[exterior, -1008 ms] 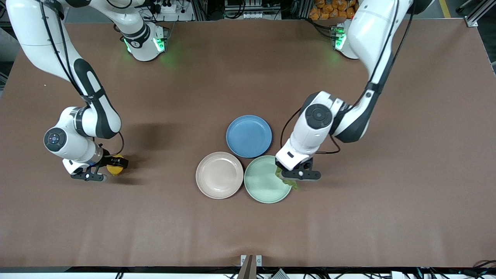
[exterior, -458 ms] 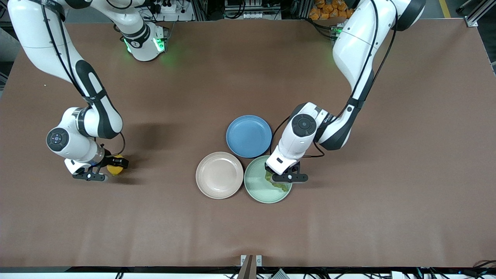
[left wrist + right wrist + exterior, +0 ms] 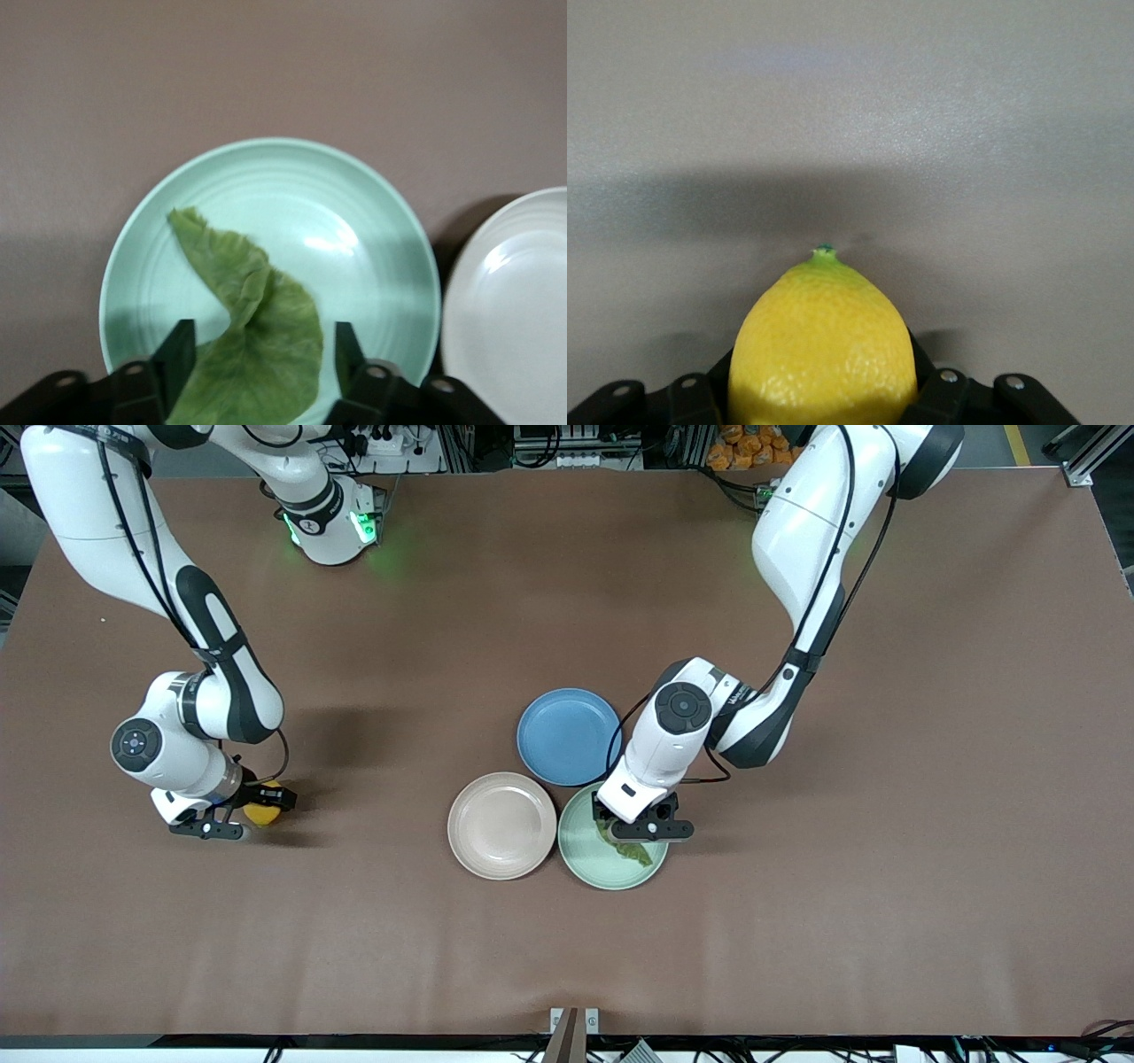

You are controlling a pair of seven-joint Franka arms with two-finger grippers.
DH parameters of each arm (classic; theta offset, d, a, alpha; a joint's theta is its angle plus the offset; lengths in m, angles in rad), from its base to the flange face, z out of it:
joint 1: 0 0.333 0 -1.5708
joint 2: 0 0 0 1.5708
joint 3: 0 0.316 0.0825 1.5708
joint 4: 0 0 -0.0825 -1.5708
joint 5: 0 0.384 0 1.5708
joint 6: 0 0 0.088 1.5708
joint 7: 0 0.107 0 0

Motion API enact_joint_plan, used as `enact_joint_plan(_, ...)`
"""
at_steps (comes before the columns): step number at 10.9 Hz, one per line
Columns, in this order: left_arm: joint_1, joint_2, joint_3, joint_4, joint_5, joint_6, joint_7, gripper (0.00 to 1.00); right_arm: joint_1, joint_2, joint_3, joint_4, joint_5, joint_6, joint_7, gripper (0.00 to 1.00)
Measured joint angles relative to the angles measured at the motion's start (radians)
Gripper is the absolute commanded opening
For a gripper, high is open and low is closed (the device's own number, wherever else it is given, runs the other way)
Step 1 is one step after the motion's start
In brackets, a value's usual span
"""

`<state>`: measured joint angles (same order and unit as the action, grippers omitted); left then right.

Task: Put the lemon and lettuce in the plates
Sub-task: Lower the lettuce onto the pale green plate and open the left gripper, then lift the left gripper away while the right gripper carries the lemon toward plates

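The lettuce (image 3: pixel 627 850) lies in the mint green plate (image 3: pixel 585 855), on the side toward the left arm's end. My left gripper (image 3: pixel 640 831) hangs low over that plate, open, its fingers on either side of the leaf. In the left wrist view the lettuce (image 3: pixel 252 336) sits between the spread fingers of my left gripper (image 3: pixel 261 354), over the mint plate (image 3: pixel 354 221). My right gripper (image 3: pixel 248 815) is shut on the lemon (image 3: pixel 264 813), low at the table toward the right arm's end. The right wrist view shows the lemon (image 3: pixel 824 345) clamped. The beige-pink plate (image 3: pixel 501 825) is empty.
A blue plate (image 3: pixel 569 735) lies farther from the front camera, touching the other two plates. The beige-pink plate's edge (image 3: pixel 514 319) shows in the left wrist view. Brown tabletop (image 3: pixel 797 921) lies all around.
My left gripper has carried the lettuce from the mint plate's rim to over the plate's inside, and the leaf now rests in the plate. My right gripper with the lemon has barely shifted.
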<state>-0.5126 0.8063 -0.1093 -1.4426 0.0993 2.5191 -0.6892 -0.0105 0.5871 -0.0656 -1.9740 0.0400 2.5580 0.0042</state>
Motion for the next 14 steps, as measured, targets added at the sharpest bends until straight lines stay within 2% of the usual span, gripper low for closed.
enact_joint_plan(1, 0.001, -0.012, 0.004, 0.008, 0.000, -0.006, 0.000, 1.00, 0.000, 0.000, 0.000, 0.000, 0.000, 0.000, 0.000, 0.34)
enact_joint_plan(3, 0.003, -0.065, 0.031, 0.019, 0.020, -0.078, 0.010, 1.00, 0.000, 0.000, 0.002, 0.000, 0.000, 0.000, 0.000, 0.29)
enact_joint_plan(6, 0.045, -0.184, 0.065, 0.023, 0.035, -0.260, 0.115, 1.00, 0.003, 0.000, 0.006, 0.018, 0.000, -0.027, 0.000, 0.28)
enact_joint_plan(10, 0.181, -0.332, 0.068, 0.025, 0.036, -0.493, 0.327, 1.00, 0.004, -0.001, 0.007, 0.137, 0.000, -0.238, 0.000, 0.28)
enact_joint_plan(14, 0.270, -0.454, 0.066, 0.023, 0.035, -0.670, 0.425, 1.00, 0.027, -0.002, 0.020, 0.245, 0.001, -0.418, 0.000, 0.29)
